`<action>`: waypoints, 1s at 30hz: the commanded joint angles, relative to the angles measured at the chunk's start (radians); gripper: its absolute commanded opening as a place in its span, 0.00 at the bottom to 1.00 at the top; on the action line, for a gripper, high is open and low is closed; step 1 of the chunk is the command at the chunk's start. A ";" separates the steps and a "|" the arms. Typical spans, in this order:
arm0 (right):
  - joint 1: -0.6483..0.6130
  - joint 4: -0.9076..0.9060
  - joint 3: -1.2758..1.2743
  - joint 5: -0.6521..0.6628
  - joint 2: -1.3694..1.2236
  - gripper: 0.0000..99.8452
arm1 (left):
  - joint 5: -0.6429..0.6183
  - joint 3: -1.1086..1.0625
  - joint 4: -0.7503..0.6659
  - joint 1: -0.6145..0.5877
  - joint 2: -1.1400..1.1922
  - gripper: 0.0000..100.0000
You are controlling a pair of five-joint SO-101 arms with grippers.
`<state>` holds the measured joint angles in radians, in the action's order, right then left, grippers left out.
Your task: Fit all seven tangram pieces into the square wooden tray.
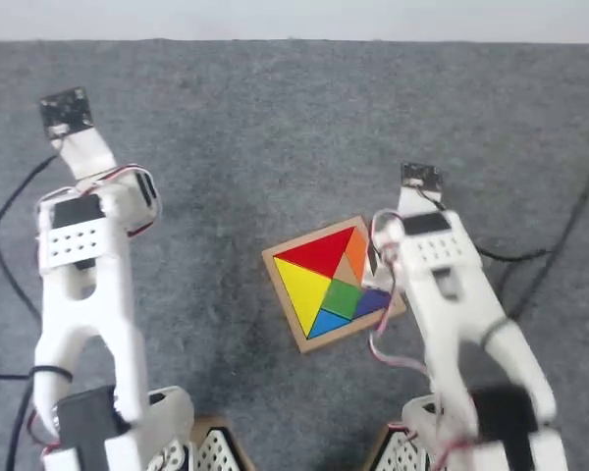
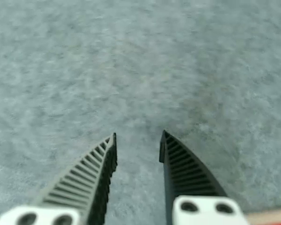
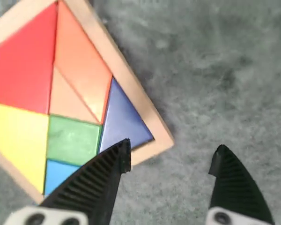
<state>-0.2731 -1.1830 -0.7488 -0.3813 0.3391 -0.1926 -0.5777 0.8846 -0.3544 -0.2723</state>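
Observation:
The square wooden tray [image 1: 287,294] lies turned like a diamond at the table's middle. In it lie a red triangle [image 1: 319,252], a yellow triangle [image 1: 302,287], an orange parallelogram [image 1: 357,243], a small tan triangle [image 1: 347,271], a green square [image 1: 344,297], a light blue triangle [image 1: 326,322] and a dark blue triangle [image 3: 124,123]. The dark blue one sits in the corner by the rim [image 3: 145,101], with a dark gap along one edge. My right gripper [image 3: 172,157] hangs open over that corner, one finger above the tray and one above the carpet. My left gripper [image 2: 138,138] is open over bare carpet, far left of the tray.
Grey carpet covers the whole table. The right arm [image 1: 442,285] overhangs the tray's right side. The left arm [image 1: 79,245] stands at the far left. Wooden base plates [image 1: 216,444] lie at the front edge. Black cables trail beside both arms.

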 commanded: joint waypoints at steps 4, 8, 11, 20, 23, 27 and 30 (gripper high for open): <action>0.012 0.010 -0.166 0.107 0.424 0.10 | 0.098 -0.127 0.014 0.084 -0.295 0.15; 0.035 0.008 -0.255 0.219 0.573 0.07 | 0.180 -0.228 0.003 0.152 -0.411 0.15; 0.104 0.007 -0.301 0.295 0.668 0.01 | 0.199 -0.303 0.002 0.172 -0.476 0.15; 0.225 0.010 -0.519 0.390 0.958 0.01 | 0.204 -0.522 -0.048 0.175 -0.690 0.15; 0.226 0.010 -0.614 0.419 1.069 0.01 | 0.235 -0.648 -0.115 0.175 -0.790 0.15; 0.226 0.004 -0.736 0.439 1.225 0.01 | 0.270 -0.806 -0.201 0.175 -0.911 0.15; 0.226 -0.005 -0.822 0.439 1.346 0.01 | 0.272 -0.860 -0.207 0.175 -0.985 0.15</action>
<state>-0.0598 -1.1845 -1.5328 0.0422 1.5758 0.0621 -1.3970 0.7219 -0.1841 -1.1515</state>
